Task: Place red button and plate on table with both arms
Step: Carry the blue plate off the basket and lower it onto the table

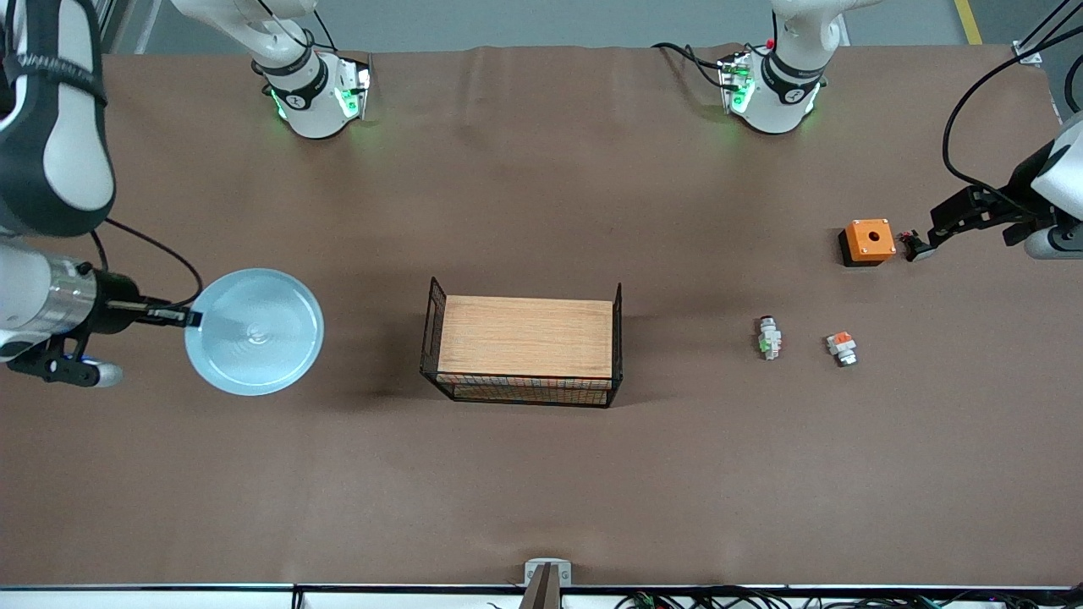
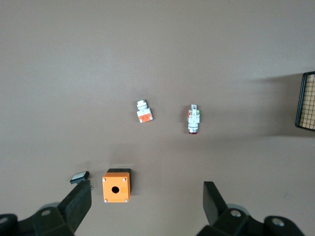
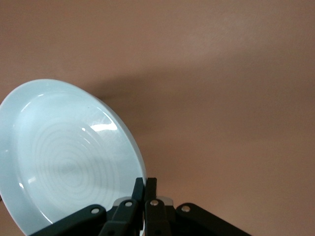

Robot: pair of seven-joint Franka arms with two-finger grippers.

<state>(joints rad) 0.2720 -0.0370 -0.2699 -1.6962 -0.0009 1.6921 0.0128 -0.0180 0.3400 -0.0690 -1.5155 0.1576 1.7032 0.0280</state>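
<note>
While our right gripper (image 1: 188, 318) pinches the pale-blue plate (image 1: 254, 331) by its rim above the table (image 1: 541, 474), the whitish, green-patched red button (image 1: 769, 337) lies near the orange box (image 1: 868, 241); our left gripper (image 2: 147, 204) hangs spread over that box.

The brown matte desk (image 1: 541, 474) carries a wood-topped black wire basket (image 1: 525, 342) centrally, and toward the left arm's end an orange box (image 1: 868, 241) and 2 small whitish button parts: green-patched (image 1: 769, 337), orange-patched (image 1: 842, 347).

Two robot arms (image 1: 288, 76), one plate (image 1: 254, 331), one wire basket (image 1: 525, 347), two button parts (image 1: 769, 337), one orange box (image 1: 868, 241)
</note>
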